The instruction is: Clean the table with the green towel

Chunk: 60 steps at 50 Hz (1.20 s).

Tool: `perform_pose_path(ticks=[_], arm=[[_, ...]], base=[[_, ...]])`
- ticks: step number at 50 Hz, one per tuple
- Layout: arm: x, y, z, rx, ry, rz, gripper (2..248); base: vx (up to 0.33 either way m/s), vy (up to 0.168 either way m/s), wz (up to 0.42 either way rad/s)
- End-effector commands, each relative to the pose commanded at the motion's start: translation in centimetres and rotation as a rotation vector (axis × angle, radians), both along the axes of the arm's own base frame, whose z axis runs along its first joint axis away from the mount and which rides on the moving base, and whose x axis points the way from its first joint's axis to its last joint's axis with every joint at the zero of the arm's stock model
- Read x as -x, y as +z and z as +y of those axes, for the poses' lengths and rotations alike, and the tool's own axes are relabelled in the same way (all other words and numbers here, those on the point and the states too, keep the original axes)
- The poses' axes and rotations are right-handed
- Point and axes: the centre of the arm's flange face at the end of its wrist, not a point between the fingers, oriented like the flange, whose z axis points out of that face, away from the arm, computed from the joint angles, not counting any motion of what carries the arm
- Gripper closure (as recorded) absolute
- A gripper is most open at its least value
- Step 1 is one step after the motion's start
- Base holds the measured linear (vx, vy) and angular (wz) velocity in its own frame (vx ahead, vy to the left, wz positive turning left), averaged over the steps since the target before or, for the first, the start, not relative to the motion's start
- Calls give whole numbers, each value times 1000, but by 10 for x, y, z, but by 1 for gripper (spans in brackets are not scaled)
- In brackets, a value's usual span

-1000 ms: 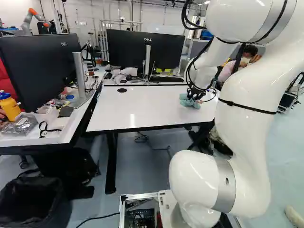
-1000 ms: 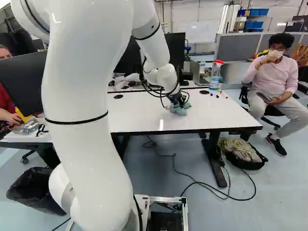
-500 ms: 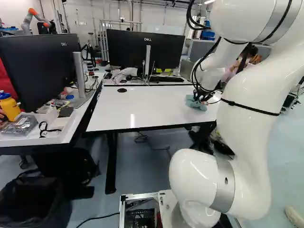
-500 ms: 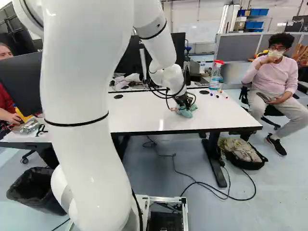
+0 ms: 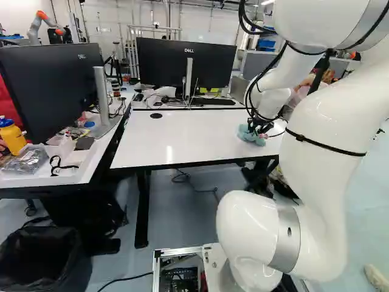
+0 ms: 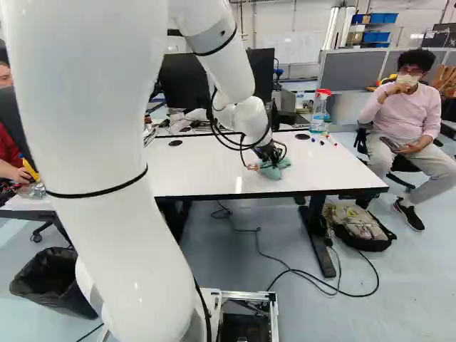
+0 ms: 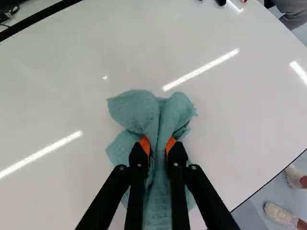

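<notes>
left base view, end effector [image 5: 259, 127]: gripping the green towel [image 5: 249, 134] on the right part of the white counter [image 5: 188, 140].
left base view, arm [image 5: 331, 125]: bends in from the right, over the counter.
left base view, side counter [image 5: 78, 176]: carries a big monitor [image 5: 48, 85] and a yellow bottle [image 5: 12, 137].
left base view, bin [image 5: 37, 258]: stands on the floor at the lower left.
right base view, green towel: lies bunched under the end effector, touching the counter.
right base view, spray bottle [image 6: 320, 114]: stands near the counter's far edge, with red on top.
right base view, bag [image 6: 360, 228]: rests on the floor beside the right counter leg [image 6: 318, 242].
wrist view, end effector [image 7: 157, 146]: closed on the green towel, with orange pads [image 7: 144, 144] pinching from both sides.
wrist view, green towel: fans out ahead of the fingertips in two rumpled lobes, and runs back between and under the fingers.
</notes>
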Motion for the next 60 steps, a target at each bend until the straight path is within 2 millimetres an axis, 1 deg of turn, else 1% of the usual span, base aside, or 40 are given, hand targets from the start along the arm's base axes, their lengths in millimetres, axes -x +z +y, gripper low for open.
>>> perform_pose_path(ticks=[6,14,30,42,53,60], arm=[[-4,0,10,0,20,0,196],[-14,0,19,1,47,-1,196],[-42,-1,26,4,79,-10,196],[-42,1,26,5,80,-12,196],[-38,12,27,13,80,-29,196],[-31,20,30,11,80,-26,196]], base=[[0,0,0],[0,0,0],[0,0,0],[0,0,0],[0,0,0],[0,0,0]])
